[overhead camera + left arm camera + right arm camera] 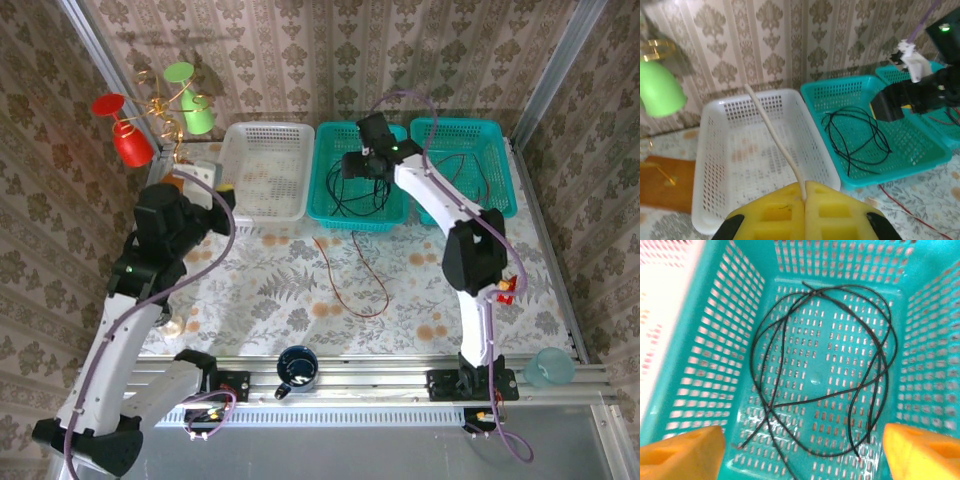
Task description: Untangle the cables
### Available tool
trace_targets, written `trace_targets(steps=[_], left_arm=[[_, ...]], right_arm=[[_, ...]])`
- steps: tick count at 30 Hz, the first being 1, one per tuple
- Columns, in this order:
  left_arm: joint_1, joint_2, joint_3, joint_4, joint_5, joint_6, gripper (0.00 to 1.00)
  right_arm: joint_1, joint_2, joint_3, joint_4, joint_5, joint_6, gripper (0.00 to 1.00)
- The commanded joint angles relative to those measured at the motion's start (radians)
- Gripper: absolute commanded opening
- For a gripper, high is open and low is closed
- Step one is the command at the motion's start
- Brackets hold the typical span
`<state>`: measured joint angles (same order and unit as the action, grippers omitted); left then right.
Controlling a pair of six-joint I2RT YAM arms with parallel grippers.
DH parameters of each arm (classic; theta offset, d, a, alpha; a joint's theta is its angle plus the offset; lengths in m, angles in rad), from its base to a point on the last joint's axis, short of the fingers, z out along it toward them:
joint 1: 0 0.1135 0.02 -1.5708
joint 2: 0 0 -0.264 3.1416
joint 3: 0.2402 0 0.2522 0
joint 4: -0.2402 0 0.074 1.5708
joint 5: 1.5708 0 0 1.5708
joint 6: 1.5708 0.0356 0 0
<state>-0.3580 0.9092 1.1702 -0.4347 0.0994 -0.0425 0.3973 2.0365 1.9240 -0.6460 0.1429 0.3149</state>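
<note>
1. Right fingers (362, 166): spread wide and holding nothing; poised over the middle teal basket (330, 215).
2. Black cable (822, 396): lies loose on that basket's floor, directly below the right fingers and apart from them; coiled in overlapping loops, the coil a little longer along the basket's length than across it.
3. Left fingers (805, 192): closed on a pale cable (775, 132), which runs away from them, up and across the white basket (710, 165) toward its far rim.
4. Red cable (327, 275): on the counter (250, 290) between the two arms, just in front of the middle teal basket; its long axis runs from the basket's front rim toward the arm bases, with a hooked bend at the near end.
5. Deciding relation, as a judgement: the red cable is the one cable outside a basket and free of any grip; it lies nearer the empty right fingers than the occupied left ones, so the right arm looks better placed to reach back and down for it.
6. Dark cable (470, 180): rests in the right teal basket (462, 122); colour hard to tell.
7. Count: four cables; three baskets, one white and two teal; two arms.
</note>
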Motion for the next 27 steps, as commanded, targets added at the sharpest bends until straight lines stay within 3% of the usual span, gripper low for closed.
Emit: trace_targets(steps=[1,12,27], left_arm=[[-0.007,0.057,0.123,-0.021,-0.006,0.077,0.00],[-0.008,0.317,0.511,0.018,-0.008,0.208,0.00],[-0.007,0.664,1.043,0.155,-0.054,0.353,0.00]], right_arm=[[-0.002,-0.130,-0.091,0.039,-0.030,-0.004,0.92],[-0.003,-0.442,-0.410,0.157,-0.069,0.053,1.00],[-0.015,-0.617,-0.642,0.191,-0.056,0.096,1.00]])
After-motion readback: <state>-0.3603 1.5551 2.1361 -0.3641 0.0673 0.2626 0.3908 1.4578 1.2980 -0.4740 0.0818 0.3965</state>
